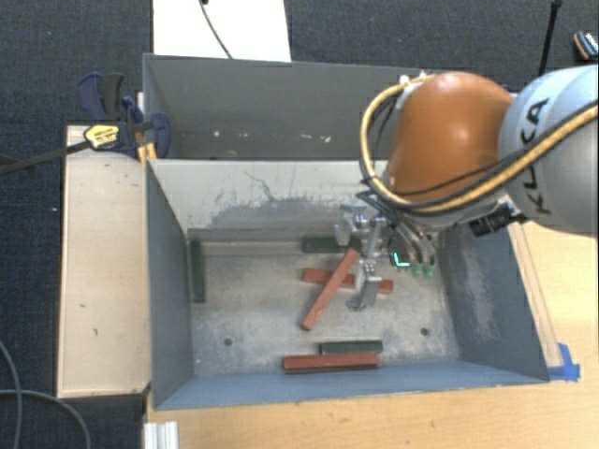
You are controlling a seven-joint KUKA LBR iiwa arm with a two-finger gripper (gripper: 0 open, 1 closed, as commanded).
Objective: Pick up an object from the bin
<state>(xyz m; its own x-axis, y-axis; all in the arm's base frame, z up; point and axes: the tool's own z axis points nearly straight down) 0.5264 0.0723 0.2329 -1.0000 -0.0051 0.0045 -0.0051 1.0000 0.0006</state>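
Observation:
My gripper [365, 274] hangs low over the middle right of the bin, above the spot where two red-brown sticks cross. One red-brown stick [323, 302] lies slanted, running from the lower left up under the gripper. The other red-brown stick [318, 276] lies nearly level beneath it, and its right end reappears past the gripper. Just behind them a dark green stick [318, 244] rests near the back wall, partly hidden by the gripper.
By the front wall a red-brown stick [329, 363] lies level with a dark green stick [351, 347] right behind it. Another dark green stick [197, 269] lies along the left wall. The arm's orange cover and cables hide the bin's back right corner.

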